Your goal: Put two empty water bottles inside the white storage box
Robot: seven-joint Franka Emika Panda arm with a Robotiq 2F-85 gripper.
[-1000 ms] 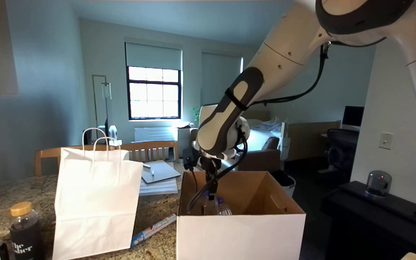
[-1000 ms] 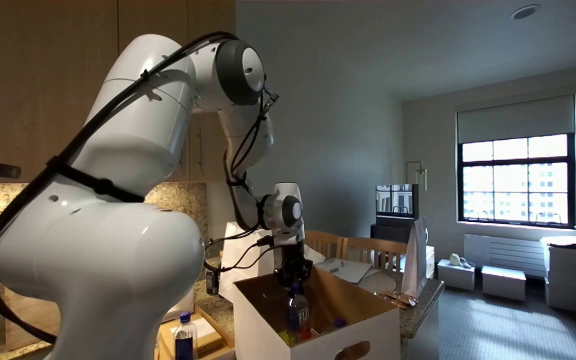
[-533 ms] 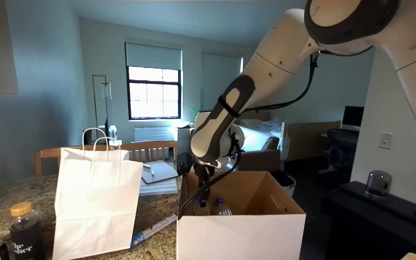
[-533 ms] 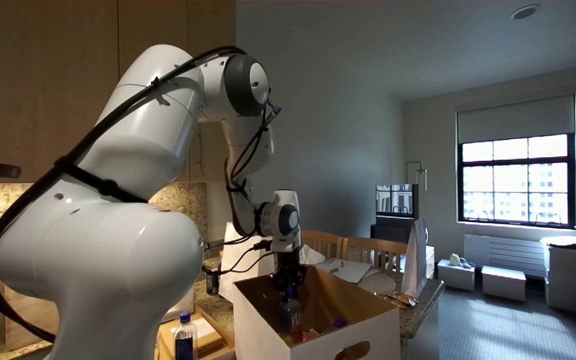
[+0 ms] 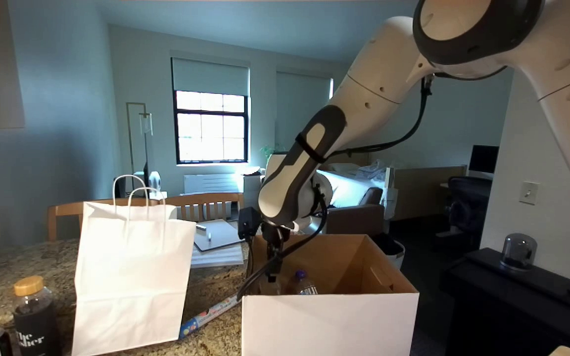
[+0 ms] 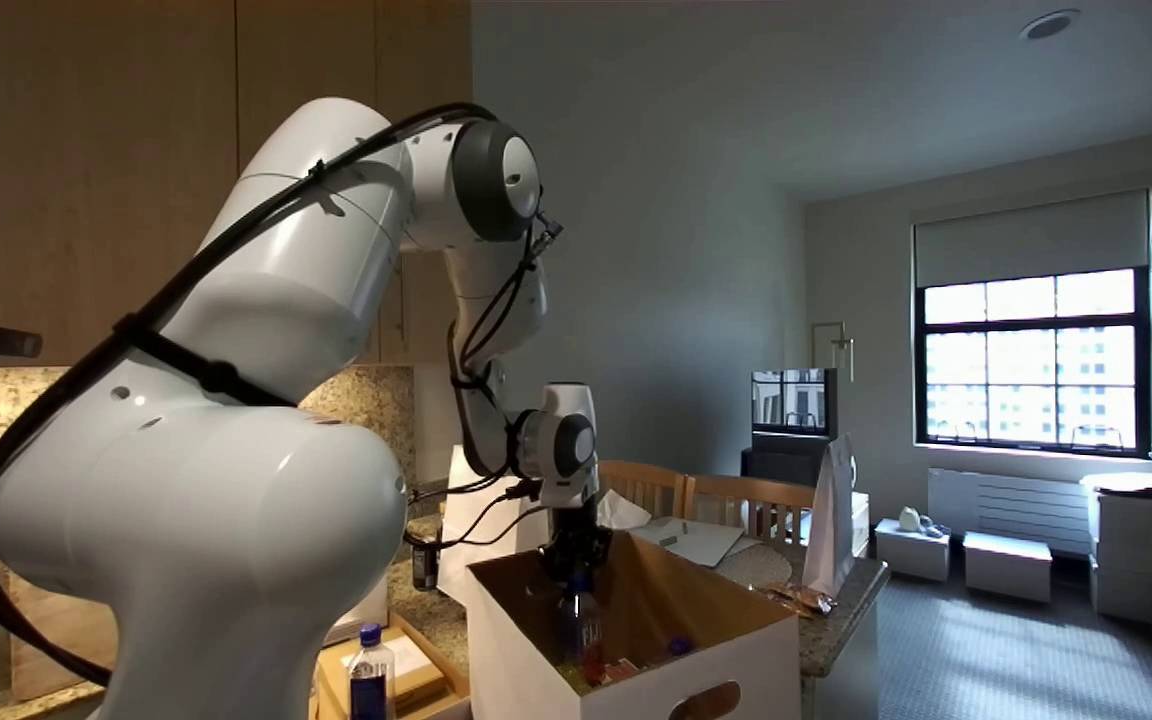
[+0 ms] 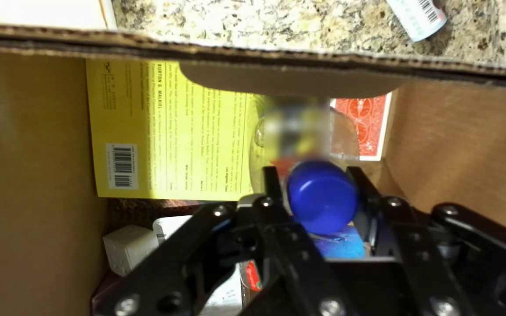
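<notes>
The white storage box (image 5: 329, 324) has white outside walls and brown inside ones; it also shows in an exterior view (image 6: 731, 655). My gripper (image 7: 314, 170) is down inside its left part. In the wrist view its fingers are opening around a water bottle's blue cap (image 7: 322, 197); a thin gap shows on the left. That bottle (image 6: 584, 635) hangs or stands near upright inside the box; whether it touches the bottom is hidden. A second clear bottle (image 5: 306, 285) lies tilted in the box. Another blue-capped bottle (image 6: 372, 685) stands outside the box.
The box holds a yellow book (image 7: 147, 145), a red card pack (image 7: 363, 125) and a small white block (image 7: 130, 250). The box wall edge (image 7: 253, 55) is close to the gripper. A white paper bag (image 5: 134, 277), a blue tube (image 5: 211, 316) and a black bottle (image 5: 36, 319) stand or lie on the counter.
My gripper has moved left and slightly down inside the box, the bottle moving with it, mostly between one and half a second ago. The second bottle in the box stays put.
</notes>
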